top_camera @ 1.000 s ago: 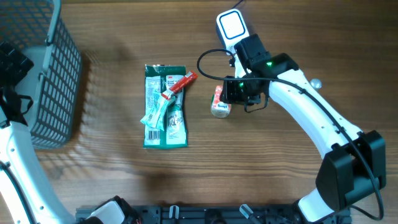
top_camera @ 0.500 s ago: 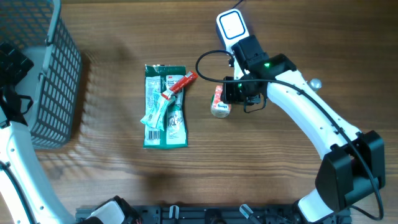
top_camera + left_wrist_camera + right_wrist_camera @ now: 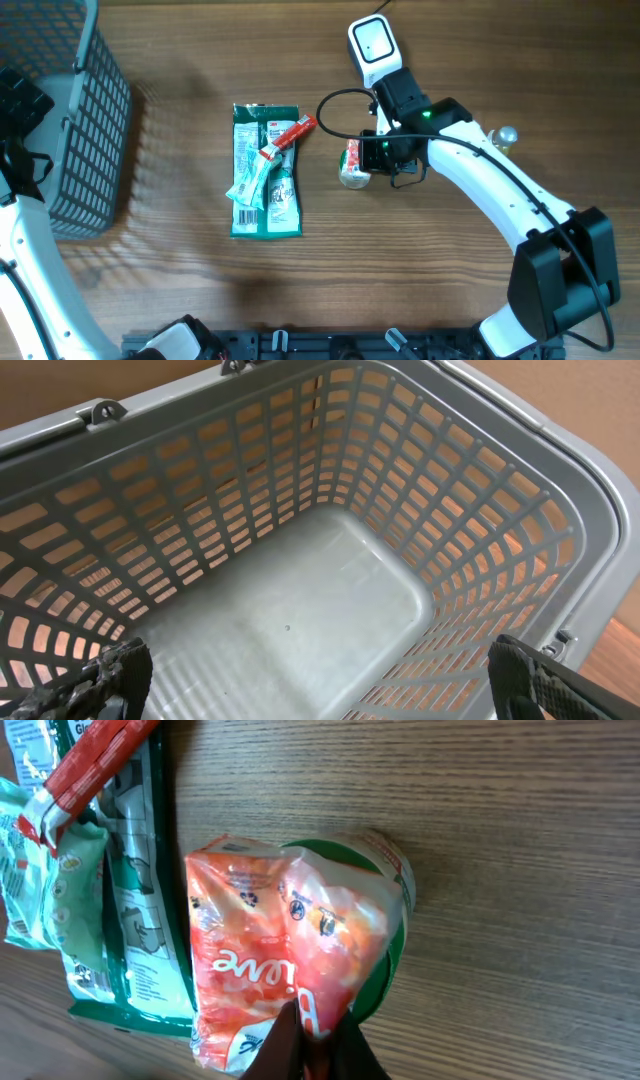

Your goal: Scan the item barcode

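Right pincer (image 3: 305, 1035) has closed on orange pouch (image 3: 280, 950) edge; lift gently, barcode toward white scanner (image 3: 372, 42); left pincer (image 3: 325, 695) open.

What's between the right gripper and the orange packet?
Nothing visible. The right gripper has its jaws shut on the near edge of the orange packet, which lies over a green-rimmed tub.

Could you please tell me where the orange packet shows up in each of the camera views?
Overhead: the orange packet lies right of centre, at the tip of the right pincer.
Left wrist: not in it; only the basket shows.
Right wrist: the middle, low in the picture.
Shared landmark: the green packet, to its left in both the overhead and right wrist views.
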